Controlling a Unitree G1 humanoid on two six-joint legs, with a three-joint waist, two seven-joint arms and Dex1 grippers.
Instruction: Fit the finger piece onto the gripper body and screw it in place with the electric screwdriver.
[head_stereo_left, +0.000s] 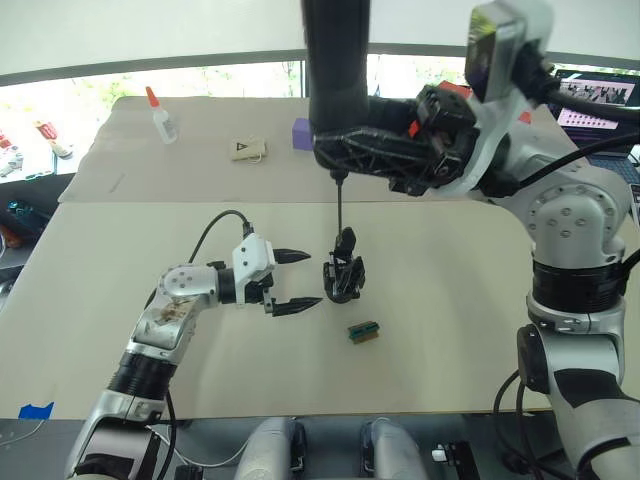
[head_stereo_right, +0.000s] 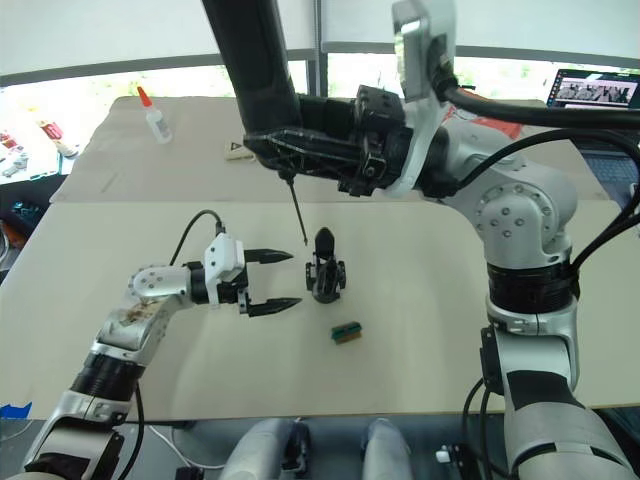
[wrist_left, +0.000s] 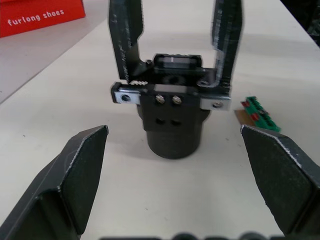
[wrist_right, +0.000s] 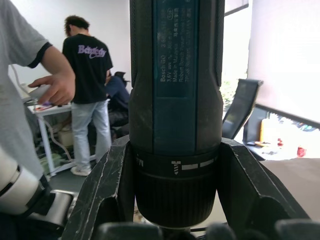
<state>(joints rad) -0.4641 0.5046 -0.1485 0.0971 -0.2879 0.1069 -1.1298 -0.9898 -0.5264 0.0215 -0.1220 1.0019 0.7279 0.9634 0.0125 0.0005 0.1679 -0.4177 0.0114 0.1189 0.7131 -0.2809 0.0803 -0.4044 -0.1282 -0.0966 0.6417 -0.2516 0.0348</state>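
Observation:
The gripper body (head_stereo_left: 343, 272) stands upright on the table's middle on its round base (wrist_left: 172, 135). Two black tapered blades (wrist_left: 125, 40) rise from its bracket, and I cannot tell which one is the finger piece. My left gripper (head_stereo_left: 314, 278) is open just left of the body, its fingertips just short of it without touching. My right gripper (head_stereo_left: 345, 150) is shut on the electric screwdriver (head_stereo_left: 337, 60), held upright above the body. The thin bit (head_stereo_left: 338, 205) points down, its tip just over the blades' tops.
A small green-and-brown block (head_stereo_left: 363, 331) lies just front-right of the body. At the table's back are a glue bottle (head_stereo_left: 163, 118), a tan tag (head_stereo_left: 248, 150) and a purple block (head_stereo_left: 301, 133). A laptop (head_stereo_left: 600, 100) sits far right. People stand in the room (wrist_right: 87, 85).

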